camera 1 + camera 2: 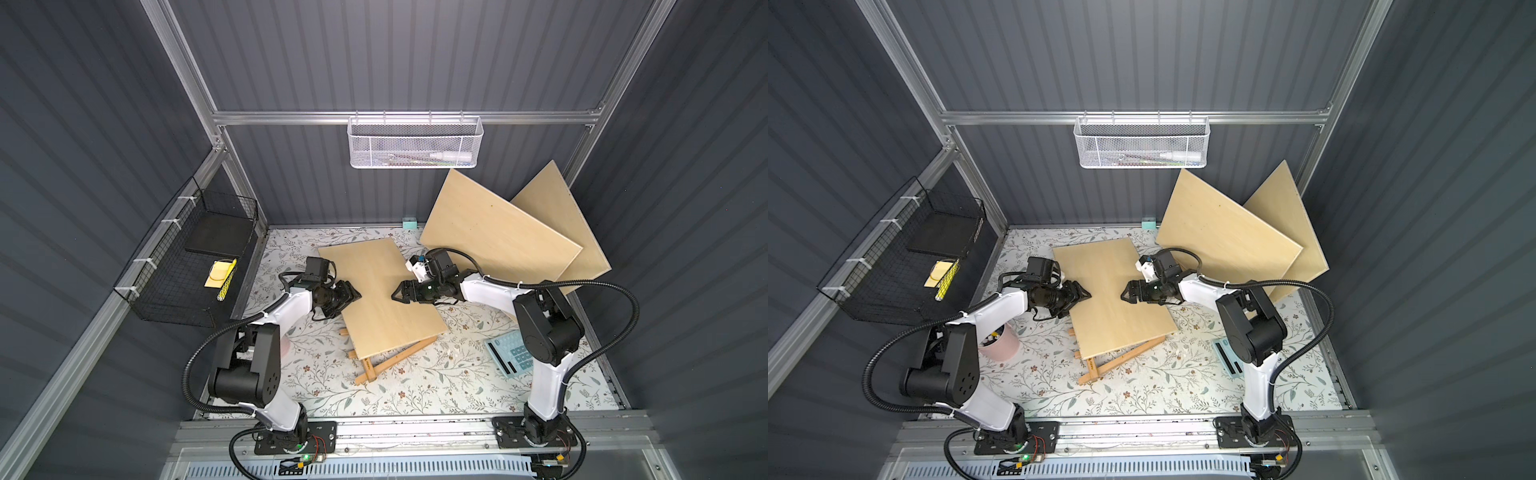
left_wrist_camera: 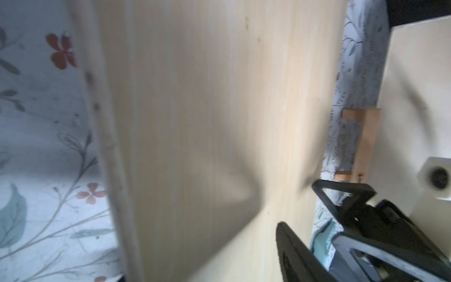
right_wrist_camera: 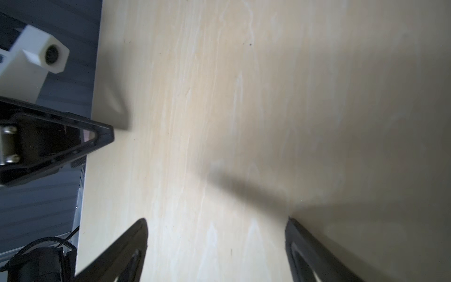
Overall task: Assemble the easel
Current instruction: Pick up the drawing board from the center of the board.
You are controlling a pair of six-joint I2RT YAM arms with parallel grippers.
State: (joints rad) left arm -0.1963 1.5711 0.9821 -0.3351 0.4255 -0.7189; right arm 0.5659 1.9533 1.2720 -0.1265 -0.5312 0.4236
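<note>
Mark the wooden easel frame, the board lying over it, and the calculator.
easel frame (image 1: 399,359), in a top view, on the long leg sticking out from under the board.
board (image 1: 376,316), in a top view, on its bare upper face.
calculator (image 1: 505,355), in a top view, on its light-blue face.

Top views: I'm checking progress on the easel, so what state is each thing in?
small board: lying on top of the easel.
easel: lying down, mostly covered, not stood up.
large boards: propped up, leaning, overlapping.
left gripper: open, at the small board's edge.
right gripper: open, over the small board.
pink cup: upright.
</note>
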